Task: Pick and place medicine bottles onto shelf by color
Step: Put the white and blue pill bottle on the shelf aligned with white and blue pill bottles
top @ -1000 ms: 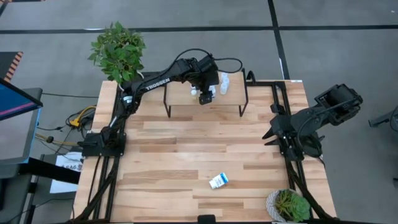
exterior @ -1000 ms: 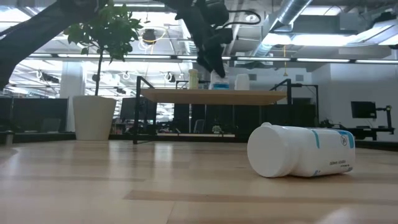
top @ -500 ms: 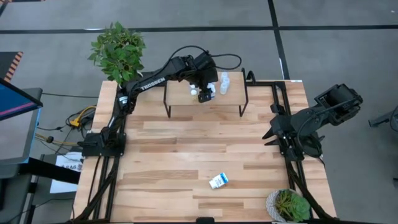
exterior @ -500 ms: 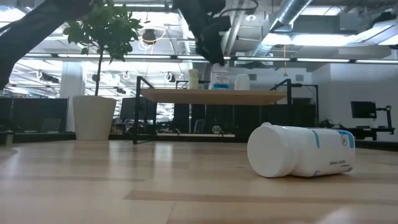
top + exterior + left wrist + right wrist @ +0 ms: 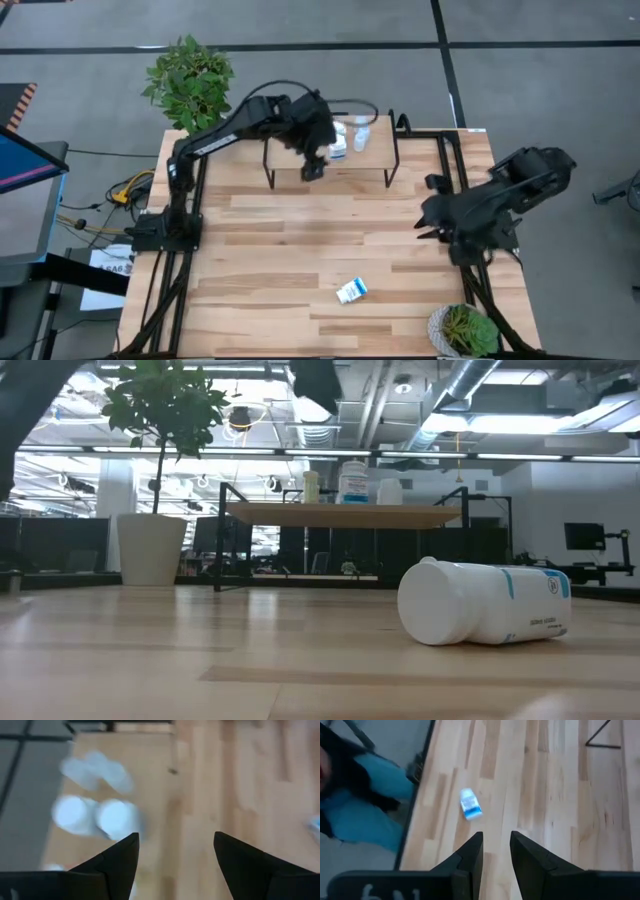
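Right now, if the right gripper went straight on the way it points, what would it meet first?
Probably the bare wooden tabletop. The right gripper, open, aims down at the planks; the fallen medicine bottle lies a little off that line, though depth is unclear.

Bench showing pale wood planks in mixed blond tones. Shelf showing a light wood top on black legs. Lying bottle showing white with a blue-green label band. Both arms appearing black. Plant showing green.
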`<action>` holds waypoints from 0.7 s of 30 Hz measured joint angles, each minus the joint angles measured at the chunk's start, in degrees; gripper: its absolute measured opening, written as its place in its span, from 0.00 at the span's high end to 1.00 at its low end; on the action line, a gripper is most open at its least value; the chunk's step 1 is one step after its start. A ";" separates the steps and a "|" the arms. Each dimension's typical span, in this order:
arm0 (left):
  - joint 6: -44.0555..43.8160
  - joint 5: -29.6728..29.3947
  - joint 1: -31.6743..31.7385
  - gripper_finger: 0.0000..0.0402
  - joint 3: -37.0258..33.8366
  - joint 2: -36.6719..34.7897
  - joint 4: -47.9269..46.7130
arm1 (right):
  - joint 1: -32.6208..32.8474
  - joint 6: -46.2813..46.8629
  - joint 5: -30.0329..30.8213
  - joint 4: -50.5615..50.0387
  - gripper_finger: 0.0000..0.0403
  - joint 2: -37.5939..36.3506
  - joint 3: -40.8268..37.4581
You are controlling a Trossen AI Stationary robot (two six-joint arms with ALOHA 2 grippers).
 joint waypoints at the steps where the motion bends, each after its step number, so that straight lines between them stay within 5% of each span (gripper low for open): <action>1: -0.52 0.04 -1.14 0.39 0.00 -0.85 -2.22 | -0.20 -0.11 0.02 0.07 0.70 0.35 -0.74; 8: -3.29 -0.40 -10.83 0.39 -0.15 -6.58 -17.34 | -2.50 -2.00 0.12 0.90 0.70 6.24 -3.69; 16: -9.45 -0.76 -21.50 0.39 -0.17 -10.44 -16.86 | -3.64 -1.20 -3.47 -0.34 0.70 17.82 -4.08; 21: -14.59 -2.11 -28.95 0.39 -3.71 -13.72 -16.74 | 0.82 0.07 -1.87 0.53 0.70 18.11 -7.06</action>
